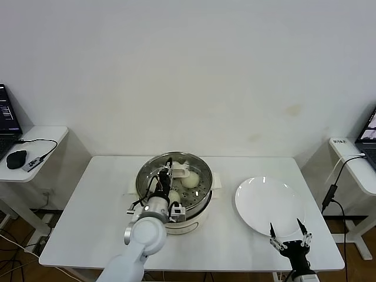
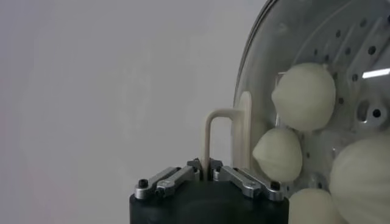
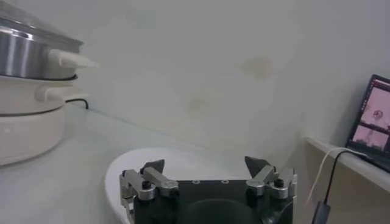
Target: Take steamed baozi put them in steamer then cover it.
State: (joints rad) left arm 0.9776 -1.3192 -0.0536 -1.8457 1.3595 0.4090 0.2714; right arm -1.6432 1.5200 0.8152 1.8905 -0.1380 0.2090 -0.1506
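**A:** What stands on the white desk (image 1: 88,223)?

**B:** At its middle sits the steamer (image 1: 174,189), a shiny steel pot on a cream-white base. The clear glass cover (image 1: 154,176) lies on top of it. Through the glass, cream-white steamed baozi (image 1: 189,180) rest on the perforated tray. The left wrist view shows four of them close together.

**A:** Where is the left gripper (image 1: 167,170)?

**B:** Above the cover, at its cream-white bar handle (image 2: 226,139). In the left wrist view the fingers (image 2: 247,179) stand narrow on either side of the handle's post. Whether they press it cannot be told.

**A:** And the right gripper (image 1: 289,236)?

**B:** It hovers low at the desk's near right, over the near edge of a bare white plate (image 1: 258,205) lying just right of the steamer. Its fingers (image 3: 258,165) are spread wide and hold nothing.

**A:** Any brands or writing?

**B:** None legible. Laptop screens glow on side tables at both edges, a left laptop (image 1: 7,120) with a black mouse (image 1: 16,158) beside it, and a right laptop (image 1: 369,134); their text is too small to read.
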